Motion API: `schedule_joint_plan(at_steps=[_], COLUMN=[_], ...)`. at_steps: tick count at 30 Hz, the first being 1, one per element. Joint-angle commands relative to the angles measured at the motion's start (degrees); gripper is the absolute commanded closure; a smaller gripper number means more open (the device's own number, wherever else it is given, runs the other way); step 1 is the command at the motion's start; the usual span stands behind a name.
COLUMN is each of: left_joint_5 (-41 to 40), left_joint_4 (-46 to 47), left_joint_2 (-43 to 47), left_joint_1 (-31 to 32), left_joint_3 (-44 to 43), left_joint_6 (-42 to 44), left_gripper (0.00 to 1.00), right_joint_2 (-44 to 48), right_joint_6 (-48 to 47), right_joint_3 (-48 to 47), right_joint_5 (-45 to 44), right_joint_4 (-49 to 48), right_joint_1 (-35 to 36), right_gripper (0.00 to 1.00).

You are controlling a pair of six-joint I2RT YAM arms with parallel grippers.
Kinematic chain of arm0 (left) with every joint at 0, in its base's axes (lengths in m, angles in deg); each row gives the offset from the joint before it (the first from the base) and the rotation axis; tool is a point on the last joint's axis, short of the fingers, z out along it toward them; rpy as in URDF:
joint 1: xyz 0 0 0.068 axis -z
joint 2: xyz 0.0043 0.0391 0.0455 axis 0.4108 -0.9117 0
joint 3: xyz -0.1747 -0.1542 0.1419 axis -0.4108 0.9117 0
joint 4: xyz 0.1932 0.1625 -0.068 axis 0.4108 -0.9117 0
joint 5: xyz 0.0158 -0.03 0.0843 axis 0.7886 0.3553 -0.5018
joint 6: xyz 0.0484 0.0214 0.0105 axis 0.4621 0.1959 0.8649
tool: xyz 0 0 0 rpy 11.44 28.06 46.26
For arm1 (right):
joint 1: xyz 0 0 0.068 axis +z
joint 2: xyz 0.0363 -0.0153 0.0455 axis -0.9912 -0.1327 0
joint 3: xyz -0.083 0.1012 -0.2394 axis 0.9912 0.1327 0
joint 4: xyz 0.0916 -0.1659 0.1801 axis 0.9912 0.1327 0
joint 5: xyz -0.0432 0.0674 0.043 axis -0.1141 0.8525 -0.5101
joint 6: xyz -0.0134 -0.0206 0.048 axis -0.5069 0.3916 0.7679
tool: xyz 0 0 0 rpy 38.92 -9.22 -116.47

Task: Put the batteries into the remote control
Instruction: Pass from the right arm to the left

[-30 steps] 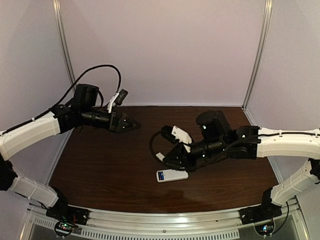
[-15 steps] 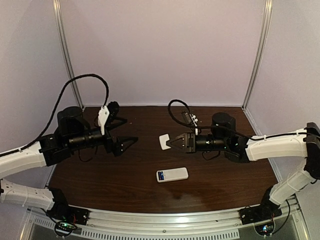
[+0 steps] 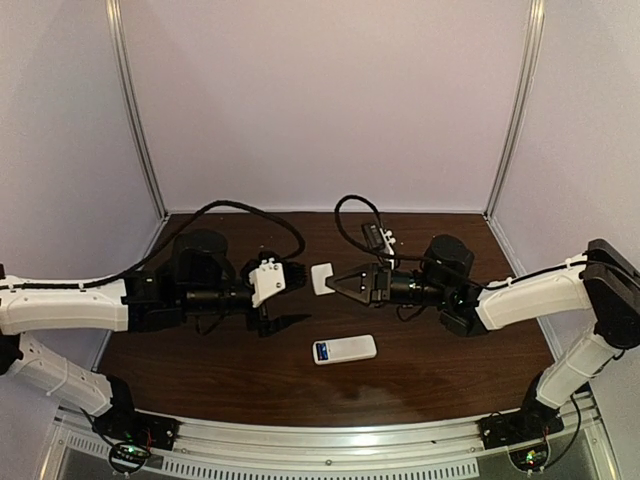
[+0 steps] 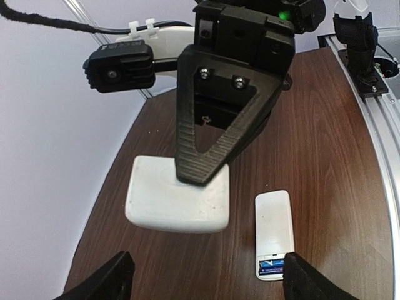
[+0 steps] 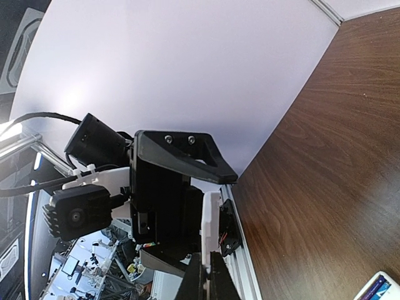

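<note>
Honestly, the batteries (image 4: 273, 269) already sit in the remote control (image 3: 344, 349) lying lower centre on the counter (image 3: 200, 370), so with the right jaws pinching the white cover (image 3: 322, 278) mid-frame and the left jaws wide open beside it, I'd guess refitting that cover squarely comes next.

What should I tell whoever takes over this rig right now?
Left gripper: open, empty, facing the cover.
Right gripper: shut on the white cover piece, held between the arms.
Remote control: lying on the table, back up, compartment open.
Batteries: blue, visible inside the compartment.
Done: batteries appear loaded.
Left: probably fitting the cover back on the remote.
</note>
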Motion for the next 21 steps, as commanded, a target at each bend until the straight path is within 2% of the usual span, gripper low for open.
schedule_joint_plan(at_steps=[1,12,16,21], left_joint_5=[-0.5,1.5,2.3,2.7], left_joint_4=[2.8,2.1,1.1,0.6], left_joint_2=[-1.2,-5.7,-6.9,-7.5], left_joint_1=[0.2,0.3,0.2,0.2], left_joint_3=[-2.5,-6.0,-7.3,-8.2], left_joint_6=[4.5,5.0,5.4,6.1], left_gripper=[0.17,0.22,0.29,0.43], right_joint_2=[-2.3,-3.8,-4.5,-5.0], right_joint_6=[3.6,5.8,6.8,7.5], right_joint_3=[1.8,3.4,3.8,4.2], right_joint_5=[1.1,1.3,1.4,1.6], right_joint_4=[-6.4,-11.0,-12.6,-13.8], right_joint_1=[0.1,0.5,0.6,0.6], right_gripper=[1.0,1.0,1.0,1.0])
